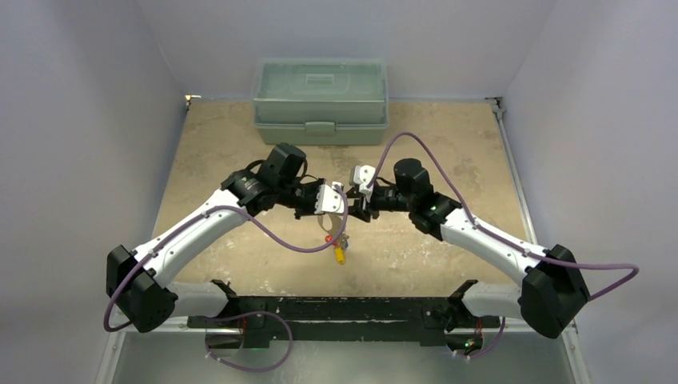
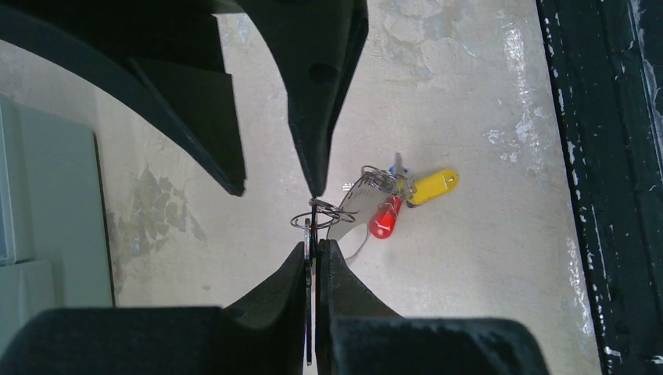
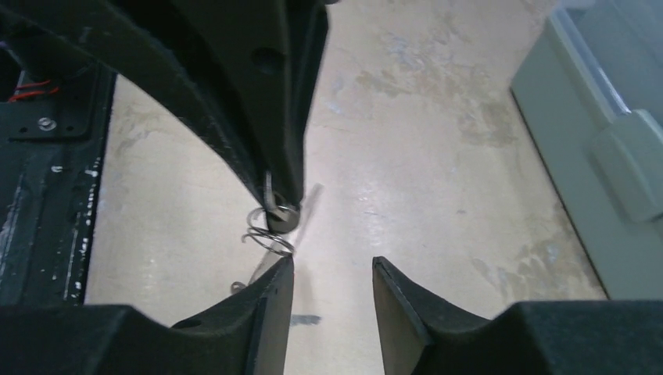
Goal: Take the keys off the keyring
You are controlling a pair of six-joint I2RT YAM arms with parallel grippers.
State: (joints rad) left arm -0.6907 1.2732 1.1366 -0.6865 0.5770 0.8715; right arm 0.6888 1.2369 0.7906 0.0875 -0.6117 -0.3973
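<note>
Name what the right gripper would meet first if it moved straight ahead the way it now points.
The open right gripper would probably first meet the wire rings hanging at the tip of the left gripper, then that gripper itself; depth is unclear.

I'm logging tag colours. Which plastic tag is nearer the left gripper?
The red tag; the yellow tag lies beyond it, farther from the left gripper.

Keyring (image 2: 350,209): grey flat metal loop, tilted, linked by thin wire rings (image 2: 320,212) to a dark piece (image 2: 311,234).
Dark piece: thin, edge-on, pinched between the closed left jaws.
Keys (image 2: 395,186): small silvery cluster with red tag (image 2: 385,217), yellow tag (image 2: 434,186) and a blue bit, bunched at the keyring's far end, attached.
Location: over mid-worktop (image 2: 485,94); contact with it not discernible.
</note>
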